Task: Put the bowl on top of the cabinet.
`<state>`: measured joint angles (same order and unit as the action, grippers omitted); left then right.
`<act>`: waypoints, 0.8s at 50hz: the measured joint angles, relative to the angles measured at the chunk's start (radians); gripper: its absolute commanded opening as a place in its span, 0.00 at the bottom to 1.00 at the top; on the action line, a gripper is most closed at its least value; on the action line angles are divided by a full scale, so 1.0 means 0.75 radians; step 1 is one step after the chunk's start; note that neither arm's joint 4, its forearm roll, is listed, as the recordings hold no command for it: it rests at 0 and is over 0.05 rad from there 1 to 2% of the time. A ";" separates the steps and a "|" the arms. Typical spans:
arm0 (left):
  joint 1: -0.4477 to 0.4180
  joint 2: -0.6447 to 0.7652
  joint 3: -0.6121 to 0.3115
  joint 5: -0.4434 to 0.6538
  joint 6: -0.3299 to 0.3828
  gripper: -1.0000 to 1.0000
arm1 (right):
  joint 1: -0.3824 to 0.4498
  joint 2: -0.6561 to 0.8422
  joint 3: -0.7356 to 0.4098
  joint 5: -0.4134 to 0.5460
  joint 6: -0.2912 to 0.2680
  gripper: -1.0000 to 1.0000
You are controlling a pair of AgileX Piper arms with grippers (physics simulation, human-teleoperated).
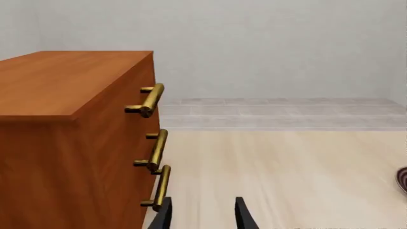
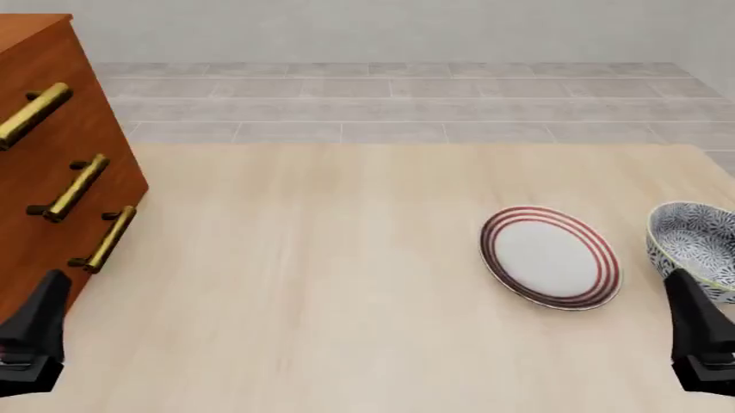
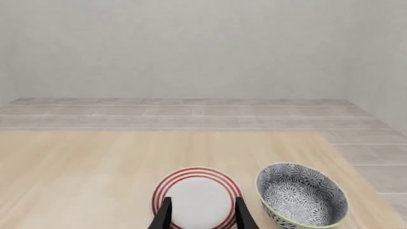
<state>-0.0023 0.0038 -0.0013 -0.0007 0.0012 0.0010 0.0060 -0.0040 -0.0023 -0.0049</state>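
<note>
Plate (image 2: 550, 256) just beside bowl (image 2: 696, 247); cabinet (image 2: 52, 163) well apart.

cabinet (image 2: 64, 163): way over on the far left of the tabletop (image 2: 322, 284), handles facing right toward the middle
plate (image 2: 549, 255): right of centre on the tabletop, well apart from the cabinet
bowl (image 2: 697, 245): just right of the plate, near the right edge, standing upright
left gripper (image 2: 34, 331): near-left corner, just in front of the cabinet's lower handle
right gripper (image 2: 701, 335): near-right corner, just in front of the bowl
floor (image 2: 391, 99): beyond the tabletop's far edge
</note>
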 measured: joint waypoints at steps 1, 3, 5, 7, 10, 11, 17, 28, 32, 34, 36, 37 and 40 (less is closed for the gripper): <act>-0.001 0.001 0.000 -0.001 0.000 1.00 | 0.000 0.000 0.000 0.000 0.001 1.00; -0.002 0.004 -0.001 -0.002 0.001 1.00 | 0.000 0.000 0.000 0.001 0.002 1.00; -0.002 0.006 -0.001 -0.003 0.001 1.00 | 0.000 0.000 0.000 0.001 0.004 1.00; -0.002 0.006 -0.001 -0.003 0.001 1.00 | 0.001 0.000 0.000 0.002 0.005 1.00; -0.003 0.006 -0.002 -0.003 0.003 1.00 | 0.001 0.001 0.001 0.001 0.007 1.00; -0.004 0.006 -0.002 -0.003 0.004 1.00 | 0.002 0.002 0.001 0.000 0.008 1.00; -0.007 0.006 -0.002 -0.003 0.006 1.00 | 0.009 0.029 0.002 -0.023 0.006 1.00; -0.010 0.007 -0.001 -0.003 0.010 1.00 | 0.020 0.128 -0.034 -0.075 0.001 1.00; -0.012 0.008 -0.001 -0.003 0.009 1.00 | 0.018 0.148 -0.075 -0.050 -0.007 1.00; -0.016 0.007 -0.001 -0.002 0.009 1.00 | 0.014 0.152 -0.099 -0.027 -0.009 1.00; -0.020 0.006 -0.001 0.000 0.010 1.00 | 0.008 0.151 -0.124 0.006 -0.009 1.00; -0.021 0.005 -0.001 0.000 0.010 1.00 | 0.005 0.150 -0.138 0.024 -0.009 1.00; -0.026 0.006 -0.001 0.002 0.011 1.00 | -0.006 0.153 -0.183 0.078 -0.015 1.00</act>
<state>-0.0218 0.0080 -0.0022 0.0005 0.0098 -0.0037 0.1209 -0.1411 0.0559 -0.0164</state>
